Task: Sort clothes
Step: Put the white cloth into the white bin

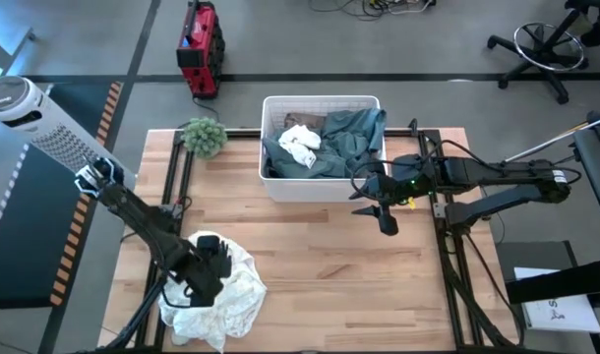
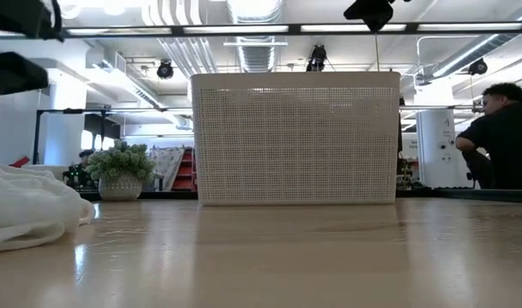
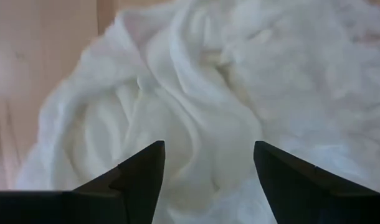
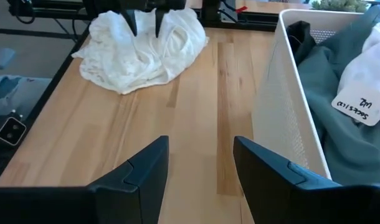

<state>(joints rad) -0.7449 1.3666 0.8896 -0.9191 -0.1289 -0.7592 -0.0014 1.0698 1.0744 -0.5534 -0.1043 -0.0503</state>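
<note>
A white lacy garment (image 1: 226,295) lies crumpled on the table near the near left corner; it also shows in the low view (image 2: 21,210) and the right wrist view (image 4: 140,56). My left gripper (image 3: 205,146) is open, pointing down over the garment's far part (image 1: 210,264). My right gripper (image 4: 200,140) is open and empty above bare table, just right of the bin's near right corner (image 1: 384,218). A grey-green piece (image 1: 354,133) and a white piece with a label (image 4: 364,93) lie in the white bin (image 1: 320,99). A brownish piece shows at the bin's far side. My left gripper's open fingers (image 4: 133,25) come from above, pointing down, one on either side of a raised fold (image 3: 196,118) of the white garment. I cannot tell whether they touch the cloth. The garment lies slack on the table.
The white bin (image 2: 295,137) stands at the table's far middle. A small green plant (image 1: 204,136) stands left of it at the far edge. A person (image 2: 501,137) sits beyond the table on the low view's right side. Bare wood (image 1: 359,275) lies between garment and bin.
</note>
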